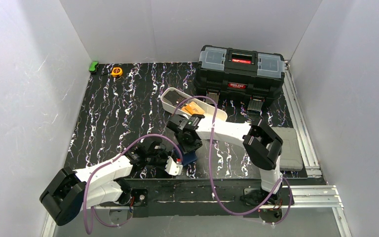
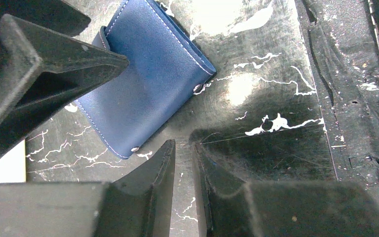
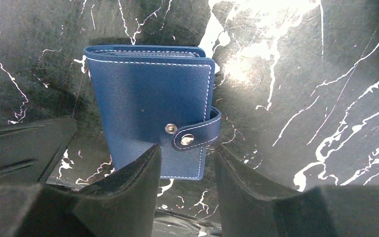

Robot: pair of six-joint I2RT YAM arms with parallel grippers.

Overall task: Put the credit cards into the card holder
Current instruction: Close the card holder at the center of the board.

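Directly ahead of the right claw, the card holder is seen lying flat on the bench. It is closed, with its tab unsnapped. Its near edge sits just between the parted, empty fingers, and its long axis runs away from them.

From the left wrist, the left claw is seen a mere slit apart, with nothing gripped. The holder lies up and left of it, one corner turned toward the tips. It is partly hidden by the other claw's finger and cut off at the top.

From above, only a dark blue sliver can be made out between both claws.
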